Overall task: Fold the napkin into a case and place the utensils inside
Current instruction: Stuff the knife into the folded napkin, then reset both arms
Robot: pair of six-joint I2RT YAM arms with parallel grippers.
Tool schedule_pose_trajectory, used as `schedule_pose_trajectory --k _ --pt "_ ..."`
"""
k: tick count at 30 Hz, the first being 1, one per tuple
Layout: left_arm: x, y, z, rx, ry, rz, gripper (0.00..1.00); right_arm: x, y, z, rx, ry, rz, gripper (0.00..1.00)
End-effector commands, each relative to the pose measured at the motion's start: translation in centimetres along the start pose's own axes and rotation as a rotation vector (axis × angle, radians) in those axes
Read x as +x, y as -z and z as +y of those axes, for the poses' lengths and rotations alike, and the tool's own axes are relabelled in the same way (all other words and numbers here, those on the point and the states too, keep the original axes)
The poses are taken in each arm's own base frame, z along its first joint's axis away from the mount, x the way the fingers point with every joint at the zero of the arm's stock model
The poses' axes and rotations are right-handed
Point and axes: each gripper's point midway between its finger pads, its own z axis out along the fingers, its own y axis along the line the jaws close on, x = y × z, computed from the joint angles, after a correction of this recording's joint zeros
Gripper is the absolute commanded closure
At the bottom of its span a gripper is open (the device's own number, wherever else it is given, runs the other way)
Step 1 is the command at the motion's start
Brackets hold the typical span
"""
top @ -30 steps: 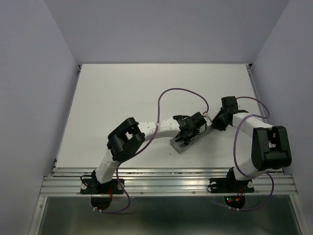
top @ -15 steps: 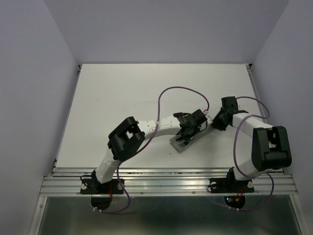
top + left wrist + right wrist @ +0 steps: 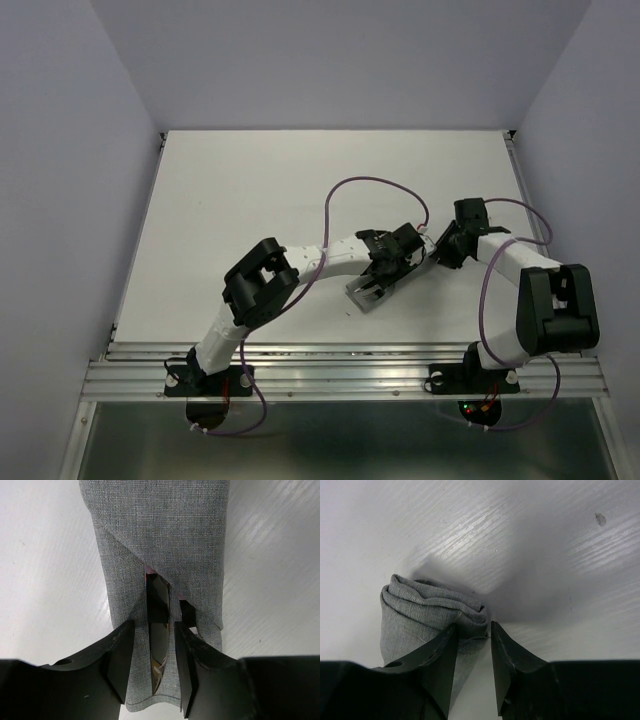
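My left gripper (image 3: 153,625) has its jaws parted. They stand astride the metal end of a utensil (image 3: 159,605) that pokes out of the slit in the case (image 3: 165,540), and I see a sliver of cloth between the left finger and the metal, so nothing is clamped. A second dark tip sits just beside the right finger, and a bit of pink handle shows deeper in the slit.

My right gripper (image 3: 472,627) has its tips at the folded far end of the case with the cloth's corner between them. I cannot tell whether it pinches or just brackets it.

From above, the case lies flat near the middle of the table (image 3: 250,190), between the two grippers. Its long axis runs diagonally from near-left to far-right, in line with the left fingers. Bare table spreads to the far side and left, and the near edge lies close behind the left gripper.
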Motion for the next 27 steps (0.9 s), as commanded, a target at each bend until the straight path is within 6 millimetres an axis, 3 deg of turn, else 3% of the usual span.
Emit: schedule_pose_trajectory --k 1,4,9,14,17,23,26,27 --pt "-2.1 2.3 0.6 -0.018 0.01 -0.061 0.49 -2.3 2.7 0.9 -0.014 -0.016 -0.085 0.59" --pt "-2.4 3.3 1.0 -0.031 0.025 -0.076 0.49 -4.1 4.4 1.0 0.003 -0.022 -0.162 0.53" --pt "-3.2 6.0 1.6 -0.049 0.043 -0.121 0.47 -7.8 8.8 0.8 0.055 -0.036 -0.31 0.3" --pt "-3.6 8.3 2.3 -0.071 0.065 -0.155 0.45 -9.2 11.8 0.3 0.077 -0.057 -0.391 0.07" --pt "-3.8 10.2 2.8 -0.082 0.092 -0.185 0.46 -9.2 12.9 -0.4 0.107 -0.068 -0.404 0.0" --pt "-3.0 13.0 5.0 -0.113 0.204 -0.224 0.48 -8.8 14.3 -1.8 0.139 -0.083 -0.428 0.0" --pt "-1.9 14.8 6.5 -0.148 0.267 -0.249 0.48 -8.6 15.4 -2.6 0.152 -0.086 -0.451 0.0" --pt "-2.1 16.4 6.8 -0.146 0.289 -0.288 0.48 -8.5 15.6 -3.0 0.163 -0.085 -0.455 0.0"
